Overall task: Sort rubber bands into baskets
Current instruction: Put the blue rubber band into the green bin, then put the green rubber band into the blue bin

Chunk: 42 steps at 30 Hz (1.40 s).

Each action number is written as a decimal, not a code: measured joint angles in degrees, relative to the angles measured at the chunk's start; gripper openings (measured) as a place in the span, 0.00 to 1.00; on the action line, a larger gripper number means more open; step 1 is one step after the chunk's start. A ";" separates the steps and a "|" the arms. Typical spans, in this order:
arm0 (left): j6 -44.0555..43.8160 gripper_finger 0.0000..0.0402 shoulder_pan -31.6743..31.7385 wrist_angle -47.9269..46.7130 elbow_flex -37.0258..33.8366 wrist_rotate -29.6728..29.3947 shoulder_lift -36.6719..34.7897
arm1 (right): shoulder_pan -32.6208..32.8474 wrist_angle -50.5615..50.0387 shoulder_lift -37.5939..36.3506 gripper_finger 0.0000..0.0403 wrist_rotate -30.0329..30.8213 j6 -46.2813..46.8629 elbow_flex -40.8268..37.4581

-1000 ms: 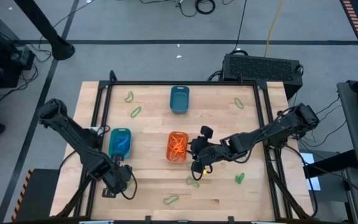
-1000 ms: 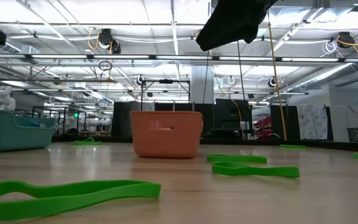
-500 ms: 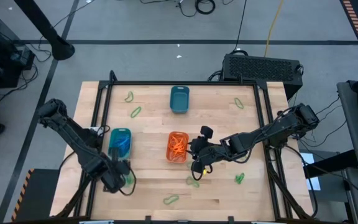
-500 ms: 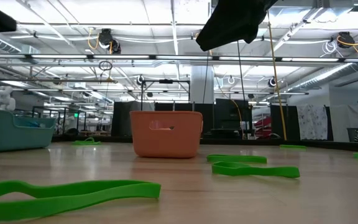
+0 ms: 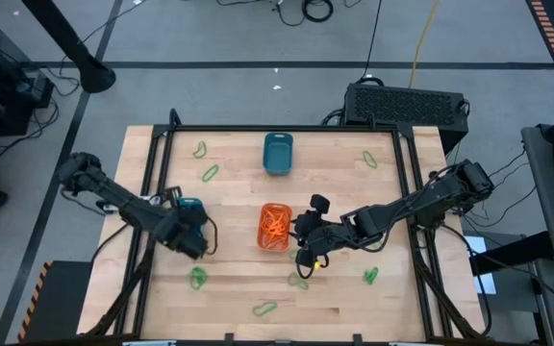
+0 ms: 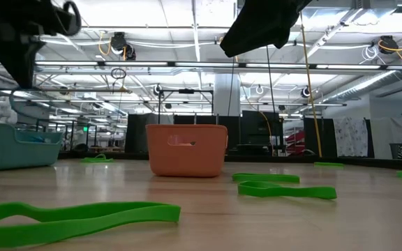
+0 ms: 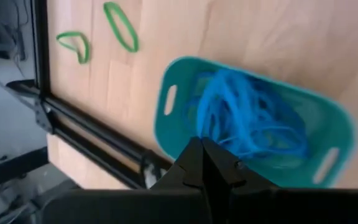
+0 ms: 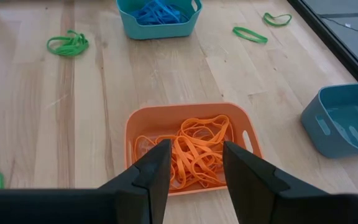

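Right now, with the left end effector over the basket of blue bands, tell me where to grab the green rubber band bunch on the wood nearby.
Take the green bunch where its loops overlap, coming straight down from above. It lies flat on bare wood, apart from the turquoise basket, so no side offers an edge to catch; straddle the strands and pinch.

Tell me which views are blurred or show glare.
Left wrist view: the turquoise basket and its blue bands are smeared by motion. Low view: the nearest green band is soft, the ceiling lights glare. Right wrist view: the orange basket is sharp.
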 joint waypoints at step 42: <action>13.37 0.30 15.06 5.60 -9.29 6.33 -0.26 | 0.01 -0.46 0.01 0.34 0.00 -0.23 0.01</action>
